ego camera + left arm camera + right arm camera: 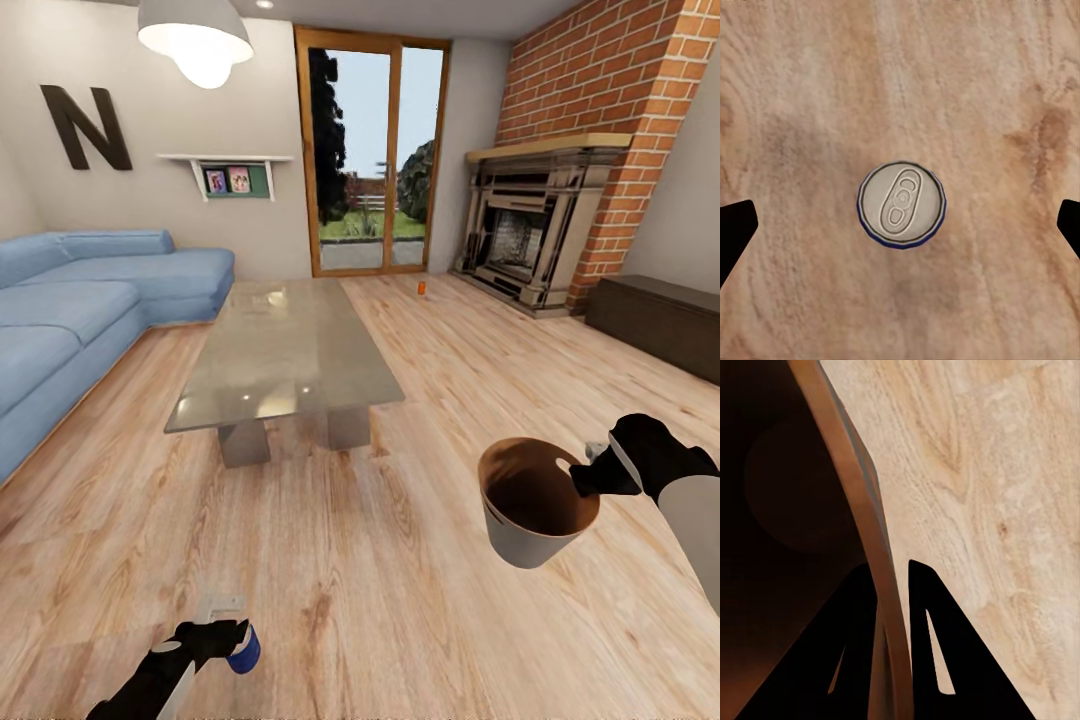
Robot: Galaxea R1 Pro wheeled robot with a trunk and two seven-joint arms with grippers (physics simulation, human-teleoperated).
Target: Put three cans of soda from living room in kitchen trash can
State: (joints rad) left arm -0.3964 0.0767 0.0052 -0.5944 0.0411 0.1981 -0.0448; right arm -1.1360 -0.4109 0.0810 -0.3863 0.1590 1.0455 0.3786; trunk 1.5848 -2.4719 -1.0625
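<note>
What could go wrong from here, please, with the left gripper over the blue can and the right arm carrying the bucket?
1. The left gripper is open, its fingers wide of the dark blue can standing upright on the wood floor; an off-centre close could tip it and let it roll.
2. The right gripper pinches only the trash can's thin rim, so the bucket might swing or slip during moves.
3. An orange can sits far off near the glass doors.

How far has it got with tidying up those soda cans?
Early days. The right gripper grips the rim of the pale grey, brown-lined bucket, which looks empty. The open left gripper is above the dark blue soda can standing on the wooden floor. An orange can waits near the glass doors.
</note>
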